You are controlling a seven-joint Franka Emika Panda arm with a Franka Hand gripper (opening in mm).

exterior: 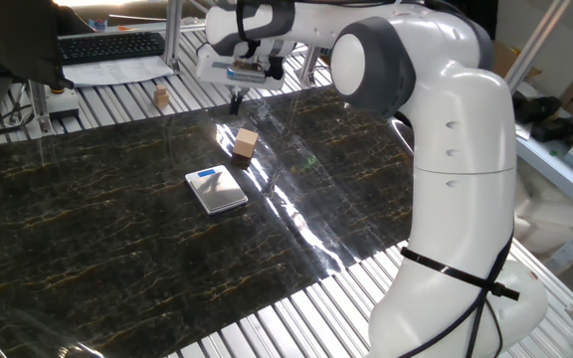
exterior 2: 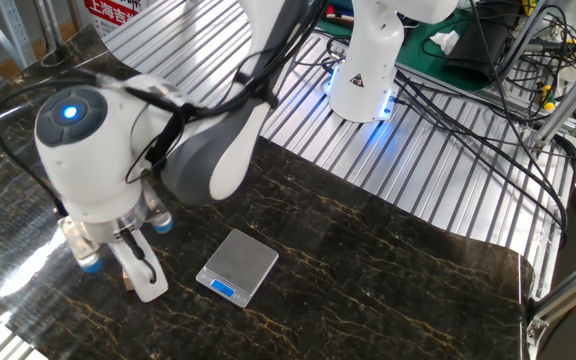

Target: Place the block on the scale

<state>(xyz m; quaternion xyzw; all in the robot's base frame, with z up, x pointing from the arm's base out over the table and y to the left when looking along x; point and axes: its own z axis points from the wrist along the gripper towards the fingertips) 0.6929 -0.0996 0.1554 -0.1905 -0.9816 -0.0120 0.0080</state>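
1. The block (exterior: 246, 143) sits on the dark mat (exterior: 117, 219), just beyond the scale (exterior: 216, 189) and apart from it.
2. The gripper (exterior: 235, 98) hangs above the block, not touching it.
3. I cannot tell whether its fingers are apart or together.

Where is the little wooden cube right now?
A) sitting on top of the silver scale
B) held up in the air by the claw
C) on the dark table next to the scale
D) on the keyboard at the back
C: the block rests on the dark mat, apart from the scale, whose top is bare, with the claw above it.
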